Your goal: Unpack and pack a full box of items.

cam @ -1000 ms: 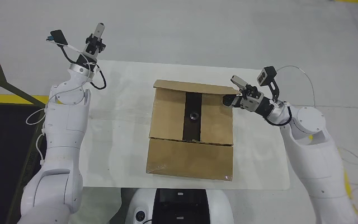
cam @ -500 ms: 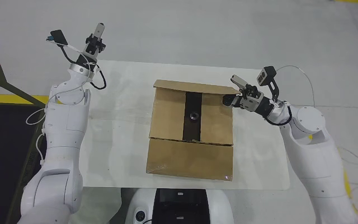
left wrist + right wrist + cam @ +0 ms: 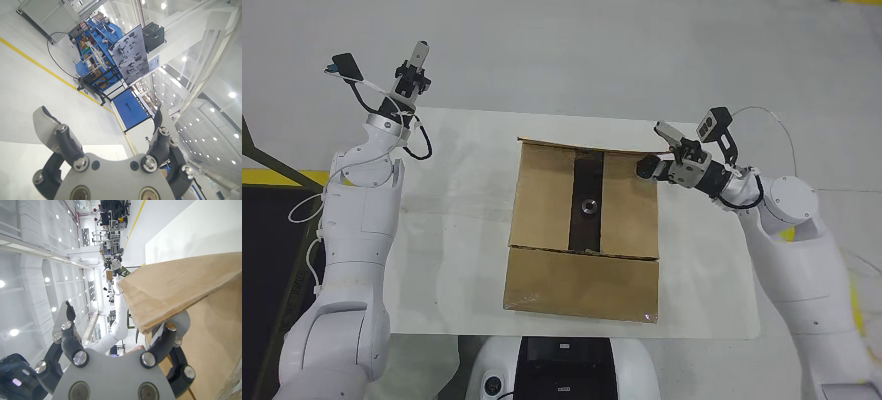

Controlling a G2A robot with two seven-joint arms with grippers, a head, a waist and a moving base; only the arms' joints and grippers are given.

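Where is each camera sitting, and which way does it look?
Top view: above the arms, looking down at the table and the cardboard box; both arms show, left gripper, right gripper.
Left wrist view: on the left wrist, looking past its open fingers away over a table corner into the room.
Right wrist view: on the right wrist, looking along the box's back flap, which lies between its open fingers.
Shared: top and right wrist views both show the box and the left arm.

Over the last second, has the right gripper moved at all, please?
Yes: the right gripper shifted toward the far edge of the table, tipping up the far flap of the cardboard box.
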